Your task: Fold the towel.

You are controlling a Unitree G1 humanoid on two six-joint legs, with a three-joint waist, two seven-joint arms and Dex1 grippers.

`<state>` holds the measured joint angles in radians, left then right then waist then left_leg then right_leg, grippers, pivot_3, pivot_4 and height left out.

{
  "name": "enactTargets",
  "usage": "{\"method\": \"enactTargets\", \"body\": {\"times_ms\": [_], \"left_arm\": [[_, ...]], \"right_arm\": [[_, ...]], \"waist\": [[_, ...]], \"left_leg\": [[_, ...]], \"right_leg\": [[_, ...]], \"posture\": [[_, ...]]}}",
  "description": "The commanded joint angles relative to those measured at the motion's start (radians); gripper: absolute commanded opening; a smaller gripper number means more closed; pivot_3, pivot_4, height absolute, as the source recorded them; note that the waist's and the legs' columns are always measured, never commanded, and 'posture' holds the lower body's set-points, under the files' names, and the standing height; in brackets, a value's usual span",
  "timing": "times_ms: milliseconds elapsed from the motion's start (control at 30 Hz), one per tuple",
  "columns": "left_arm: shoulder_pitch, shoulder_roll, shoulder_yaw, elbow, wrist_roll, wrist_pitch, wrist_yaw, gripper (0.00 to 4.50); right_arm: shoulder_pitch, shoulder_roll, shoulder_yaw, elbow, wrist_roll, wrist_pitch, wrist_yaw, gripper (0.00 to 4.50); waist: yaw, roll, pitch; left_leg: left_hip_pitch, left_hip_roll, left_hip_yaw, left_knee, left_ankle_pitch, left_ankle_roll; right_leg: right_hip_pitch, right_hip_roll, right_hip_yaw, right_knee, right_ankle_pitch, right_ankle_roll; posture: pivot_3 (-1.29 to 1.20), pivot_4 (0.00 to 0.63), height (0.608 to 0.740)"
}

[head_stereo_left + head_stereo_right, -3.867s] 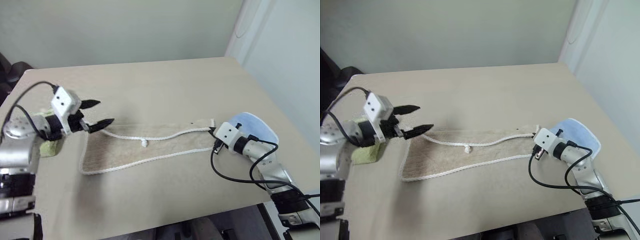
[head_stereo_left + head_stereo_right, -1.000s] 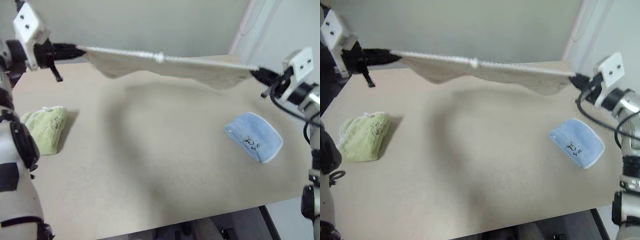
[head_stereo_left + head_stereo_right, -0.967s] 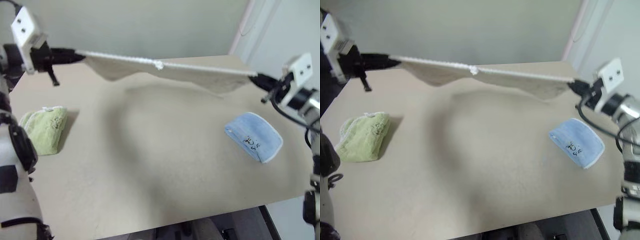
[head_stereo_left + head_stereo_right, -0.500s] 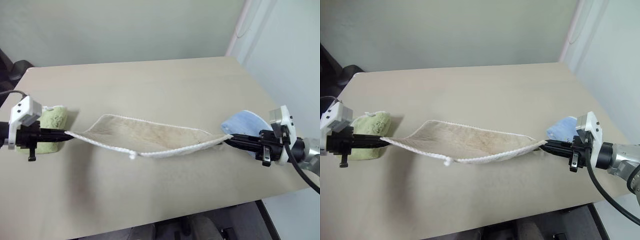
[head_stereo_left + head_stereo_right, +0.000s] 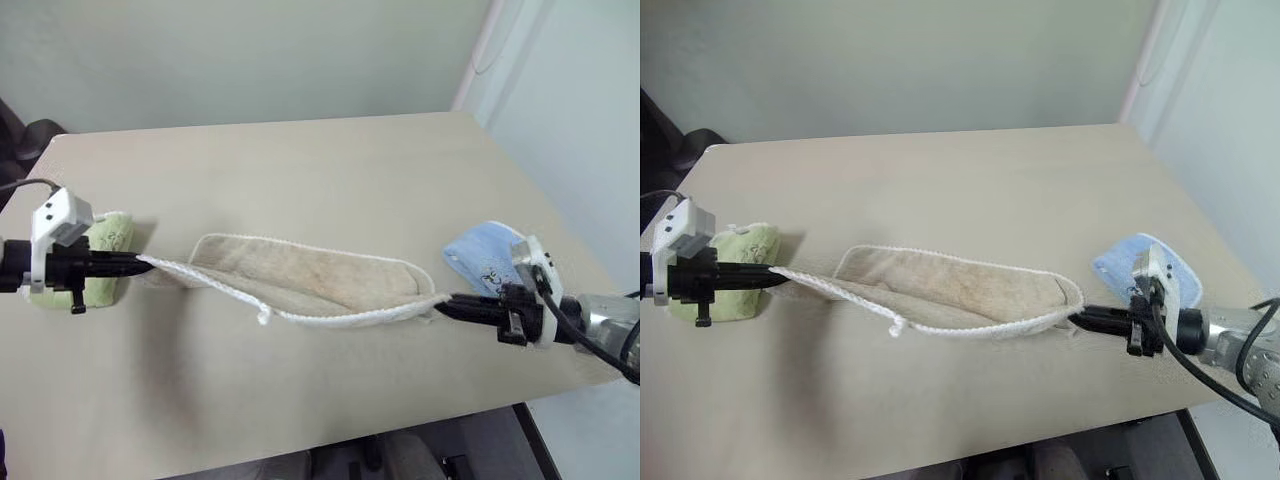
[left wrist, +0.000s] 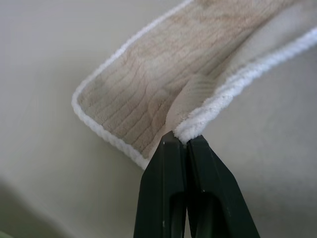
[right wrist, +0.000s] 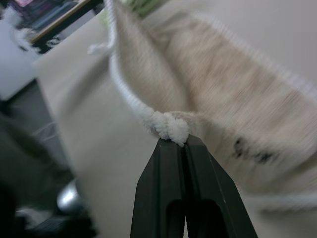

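Because the towel point(image 5: 310, 285) is sagging limply, you are handling light, floppy cloth; both grippers, left point(image 5: 140, 264) and right point(image 5: 440, 305), are pinching its corded corners.

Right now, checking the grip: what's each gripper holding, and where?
Both hold the towel: left gripper and right gripper each pinch a corded end.

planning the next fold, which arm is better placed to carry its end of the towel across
Left, probably. Both grippers are shut on towel corners; the left gripper is further forward than the right gripper.
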<state>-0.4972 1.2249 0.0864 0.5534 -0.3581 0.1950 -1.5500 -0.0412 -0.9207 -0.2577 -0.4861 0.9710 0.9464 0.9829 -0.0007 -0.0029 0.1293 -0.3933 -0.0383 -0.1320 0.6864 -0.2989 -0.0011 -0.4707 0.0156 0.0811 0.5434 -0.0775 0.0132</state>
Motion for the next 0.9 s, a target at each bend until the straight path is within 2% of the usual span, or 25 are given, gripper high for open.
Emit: {"method": "enactTargets", "body": {"times_ms": [33,100,200,367,467,533,600,700,767,833,900], "left_arm": [[0.033,0.044,-0.026,0.006,0.015,-0.067,-0.064,0.03],[-0.012,0.022,-0.020,0.029,0.007,-0.062,-0.064,0.03],[-0.156,-0.037,-0.027,0.118,0.032,-0.064,-0.022,0.03],[-0.442,-0.139,-0.043,0.361,0.169,-0.239,0.202,0.03],[-0.549,-0.166,-0.038,0.458,0.217,-0.304,0.297,0.03],[-0.606,-0.180,-0.027,0.500,0.232,-0.325,0.354,0.03],[-0.641,-0.186,-0.001,0.504,0.207,-0.306,0.345,0.03],[-0.608,-0.172,0.044,0.420,0.132,-0.256,0.234,0.03],[-0.534,-0.145,0.079,0.305,0.067,-0.170,0.144,0.03],[-0.375,-0.098,0.139,0.116,-0.015,-0.056,0.073,0.03],[-0.243,-0.061,0.196,-0.030,-0.069,0.057,0.077,0.03]], "right_arm": [[0.082,-0.058,-0.056,-0.105,0.018,-0.025,0.077,0.00],[0.059,-0.053,-0.050,-0.081,-0.019,-0.057,0.044,0.00],[-0.079,-0.042,0.001,0.052,-0.126,-0.129,-0.003,0.00],[-0.489,-0.009,0.172,0.479,-0.427,-0.355,-0.018,0.00],[-0.718,0.043,0.252,0.738,-0.576,-0.509,-0.020,0.00],[-0.863,0.086,0.278,0.908,-0.651,-0.613,-0.037,0.00],[-0.991,0.119,0.284,1.054,-0.704,-0.712,-0.054,0.00],[-1.090,0.138,0.271,1.169,-0.735,-0.800,-0.041,0.00],[-1.097,0.135,0.260,1.178,-0.732,-0.825,-0.004,0.00],[-1.021,0.115,0.236,1.080,-0.683,-0.793,0.066,0.00],[-0.927,0.092,0.208,0.963,-0.631,-0.736,0.124,0.00]], "waist": [[0.000,0.000,-0.004],[-0.001,-0.003,-0.007],[-0.001,-0.005,-0.008],[-0.002,-0.003,-0.006],[-0.004,-0.001,-0.005],[-0.007,0.001,-0.004],[-0.009,0.001,-0.004],[-0.010,0.002,-0.005],[-0.010,0.002,-0.006],[-0.011,0.003,-0.007],[-0.010,0.003,-0.007]], "left_leg": [[0.000,0.000,0.000,-0.001,-0.001,0.001],[0.002,0.000,0.000,-0.003,-0.002,0.002],[0.001,0.000,0.000,-0.002,-0.002,0.000],[-0.002,-0.001,0.000,0.004,-0.001,0.001],[-0.001,-0.001,0.000,0.005,0.007,0.014],[-0.001,0.000,0.000,0.004,0.009,0.017],[-0.001,0.000,0.000,-0.002,0.010,0.017],[-0.001,0.001,0.000,-0.012,0.012,0.015],[-0.001,0.001,0.000,-0.017,0.013,0.013],[0.000,0.001,0.000,-0.019,0.013,0.013],[0.001,0.004,0.000,-0.020,0.013,0.013]], "right_leg": [[0.000,0.000,0.000,0.000,0.000,0.000],[0.000,0.000,0.000,0.000,0.000,0.000],[0.000,0.000,0.000,0.000,0.000,0.000],[0.000,-0.002,0.000,-0.003,0.000,0.000],[0.000,-0.001,0.000,-0.003,0.011,0.005],[-0.001,-0.001,-0.001,-0.002,0.021,0.007],[-0.003,-0.001,-0.001,-0.003,0.022,0.006],[-0.007,-0.001,-0.002,-0.005,0.025,-0.003],[-0.007,-0.002,-0.003,-0.008,0.025,-0.003],[-0.005,-0.003,-0.004,-0.012,0.025,-0.003],[0.001,-0.003,-0.009,-0.020,0.026,-0.004]], "posture": [[0.00,0.150,0.740],[0.00,0.150,0.740],[0.00,0.150,0.740],[0.00,0.150,0.740],[0.00,0.150,0.740],[0.00,0.150,0.740],[0.00,0.150,0.740],[0.00,0.150,0.740],[0.00,0.150,0.740],[0.00,0.150,0.740],[0.00,0.150,0.740]]}}
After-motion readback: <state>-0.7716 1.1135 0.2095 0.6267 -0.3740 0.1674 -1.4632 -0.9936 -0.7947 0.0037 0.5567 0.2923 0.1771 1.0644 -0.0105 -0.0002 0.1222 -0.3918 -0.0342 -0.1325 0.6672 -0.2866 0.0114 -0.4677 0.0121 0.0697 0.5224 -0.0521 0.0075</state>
